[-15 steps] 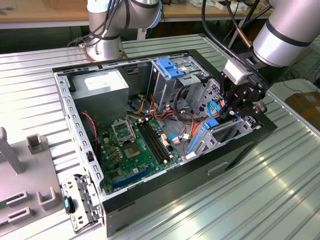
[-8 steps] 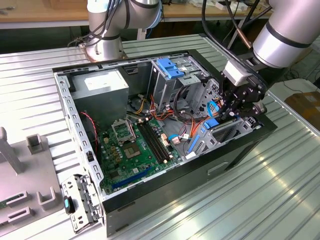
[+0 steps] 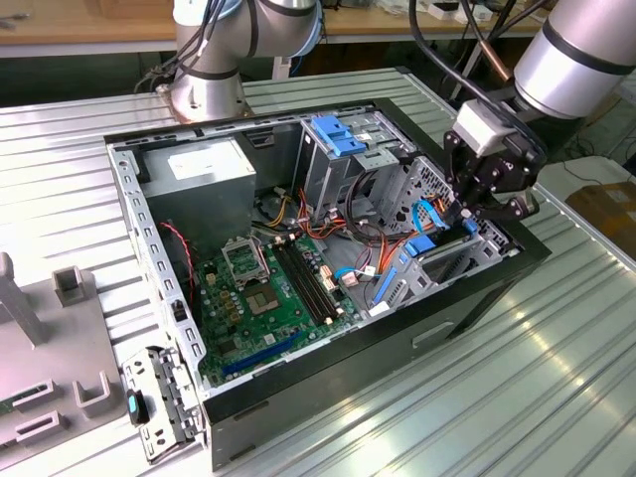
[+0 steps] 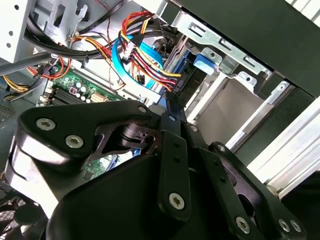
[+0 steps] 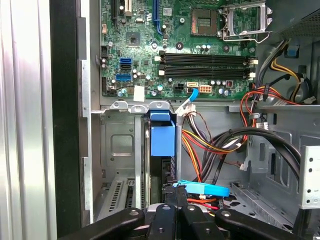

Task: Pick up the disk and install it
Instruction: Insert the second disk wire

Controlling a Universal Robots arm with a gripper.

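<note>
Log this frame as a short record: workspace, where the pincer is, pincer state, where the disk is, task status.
workspace: open computer case lying on a ribbed metal table, motherboard exposed
pincer position: pincer lowered at the drive cage on the exterior view's right
pincer state: shut, empty
disk: disk, blue-framed, stands on edge in a slot of the cage, partly hidden
nearby: blue data cable and coloured power wires beside the slot
task status: disk is in the cage slot, pincer not holding it
</note>
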